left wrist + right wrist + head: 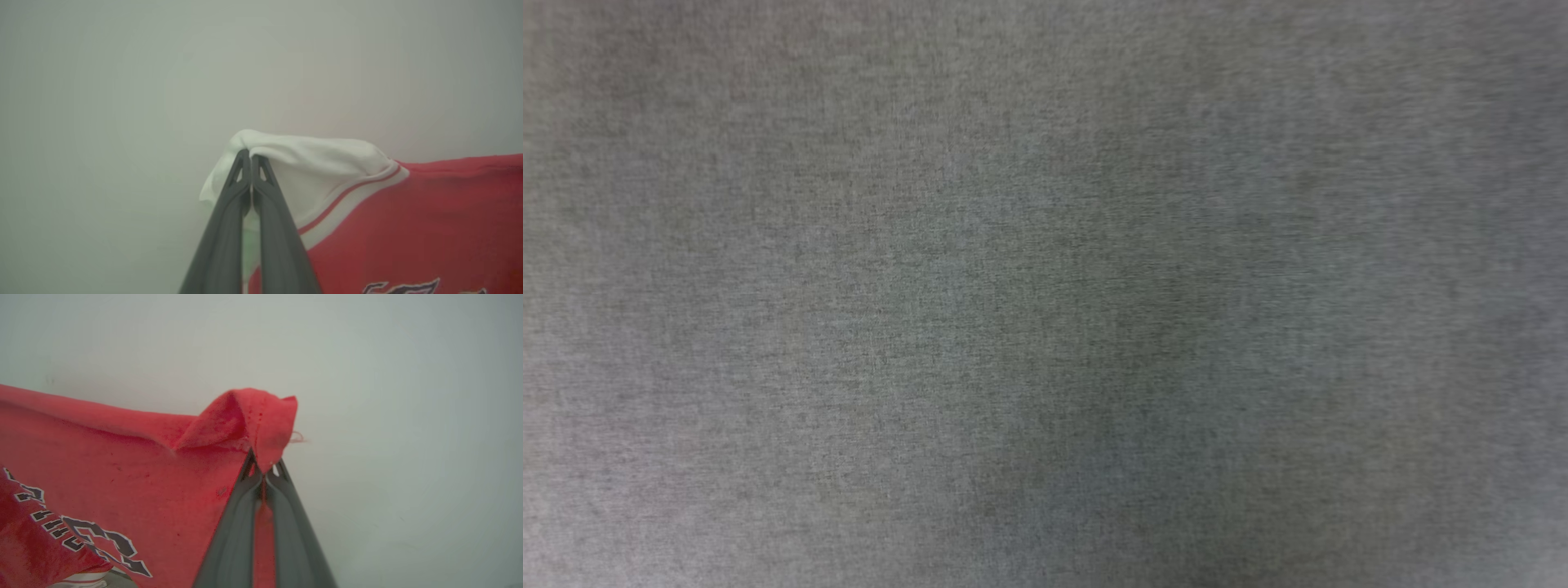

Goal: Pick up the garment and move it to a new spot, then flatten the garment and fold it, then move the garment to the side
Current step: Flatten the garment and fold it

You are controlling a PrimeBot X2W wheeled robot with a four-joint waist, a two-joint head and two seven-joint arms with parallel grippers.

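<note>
Head view: a blurred, mottled grey surface [1045, 294] ran edge to edge with a fine woven-looking texture; I couldn't tell what it was. Left wrist view: the left hand [250, 157] had its two dark fingers [220, 245] pressed together, pinching a bunched fold of the white sleeve [318, 163] of the garment [429, 220]. The sleeve cloth humped over the fingertips and drooped a little on that view's left. Red-and-white striped trim [351, 192] ran diagonally between the sleeve and the red body, which stretched off to that view's right edge with a fairly straight top edge. The tops of a black, white-outlined print [402, 286] showed at the bottom edge. Behind was a plain pale backdrop [122, 81], out of focus; I couldn't tell worktop from wall. Right wrist view: the right hand [264, 467] was also closed, pinching a red corner [261, 416] of the garment. The cloth was folded over the tips and a loose thread [300, 437] stuck out to that view's right. The red body spread away to that view's left edge, and its top edge dipped just before the pinched corner. A black, white-outlined number and lettering [102, 539] sat at lower left, creased. A scrap of white cloth with a thin red stripe [77, 582] showed at the bottom edge.
</note>
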